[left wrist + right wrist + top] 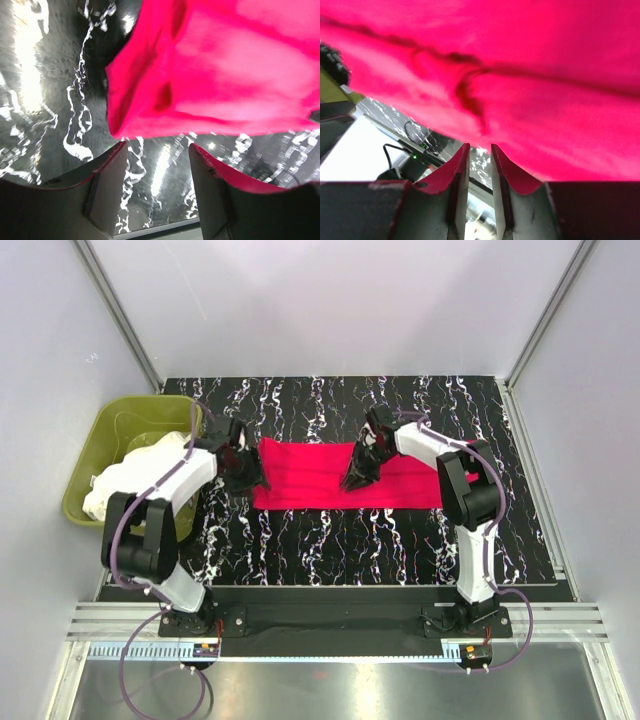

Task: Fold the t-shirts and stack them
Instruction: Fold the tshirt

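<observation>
Top external: marbled table (400, 540), white walls (330, 300), red t-shirt (310, 475)

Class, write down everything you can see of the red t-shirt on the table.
The red t-shirt is soft, bright crimson cloth, folded into a long flat band lying across the black marbled table, with shallow creases. The left end effector sits at its left edge, the right end effector over its middle; both are open and neither grips it.
</observation>
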Robot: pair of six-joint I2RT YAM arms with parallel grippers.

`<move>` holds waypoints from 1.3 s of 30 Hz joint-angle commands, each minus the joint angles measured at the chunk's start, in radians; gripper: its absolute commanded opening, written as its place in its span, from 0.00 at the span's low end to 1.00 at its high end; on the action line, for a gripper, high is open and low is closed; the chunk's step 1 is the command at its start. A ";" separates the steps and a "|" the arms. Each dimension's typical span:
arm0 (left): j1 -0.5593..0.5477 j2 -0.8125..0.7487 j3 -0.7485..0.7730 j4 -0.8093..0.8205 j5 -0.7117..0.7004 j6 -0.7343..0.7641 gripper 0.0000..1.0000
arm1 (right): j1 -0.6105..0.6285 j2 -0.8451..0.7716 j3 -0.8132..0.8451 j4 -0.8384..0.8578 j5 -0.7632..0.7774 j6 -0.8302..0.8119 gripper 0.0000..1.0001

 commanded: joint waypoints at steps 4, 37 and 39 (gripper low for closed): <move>0.007 -0.021 0.109 0.082 0.119 0.030 0.48 | 0.005 -0.049 0.143 -0.022 0.017 -0.084 0.24; -0.060 -0.278 -0.029 0.102 -0.029 -0.148 0.80 | -0.133 -0.138 0.178 -0.127 0.211 -0.353 0.63; -0.065 -0.319 -0.170 0.198 -0.029 -0.293 0.77 | -0.137 -0.129 0.212 -0.157 0.246 -0.381 0.64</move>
